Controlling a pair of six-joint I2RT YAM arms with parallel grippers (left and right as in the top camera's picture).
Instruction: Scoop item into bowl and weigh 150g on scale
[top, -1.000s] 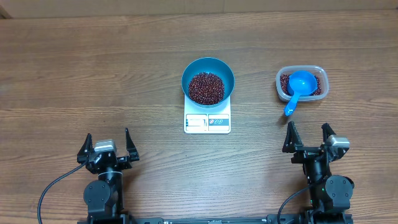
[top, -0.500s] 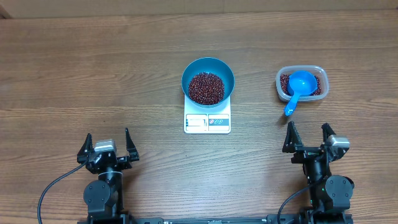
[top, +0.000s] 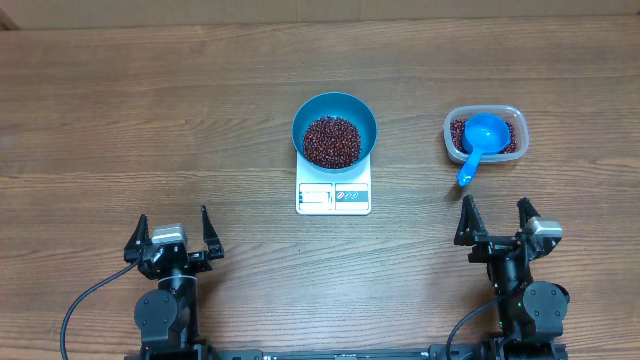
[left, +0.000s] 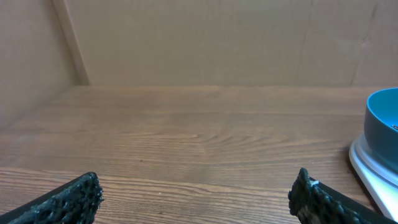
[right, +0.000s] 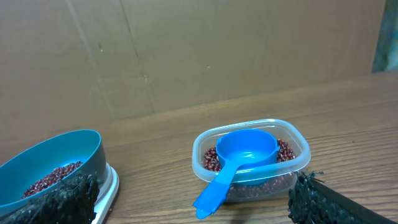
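- The teal bowl (top: 334, 104) sits on the white scale (top: 333, 196) at the middle of the table (top: 150, 120). It is well apart from the left gripper (top: 172, 222) and right gripper (top: 494, 205), which stand near the table's near edge, both released and empty.
- There is one bowl, one scale, one clear tub (top: 510, 112) and one blue scoop (top: 480, 140).
- A heap of beans (top: 331, 141) lies in the bowl. The tub, toward the right edge, holds more beans and the scoop, whose handle crosses the rim.

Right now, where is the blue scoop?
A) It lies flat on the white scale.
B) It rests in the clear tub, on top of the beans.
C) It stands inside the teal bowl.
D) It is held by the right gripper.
B: the blue scoop rests on the beans inside the clear tub, with its handle sticking out over the tub's rim.
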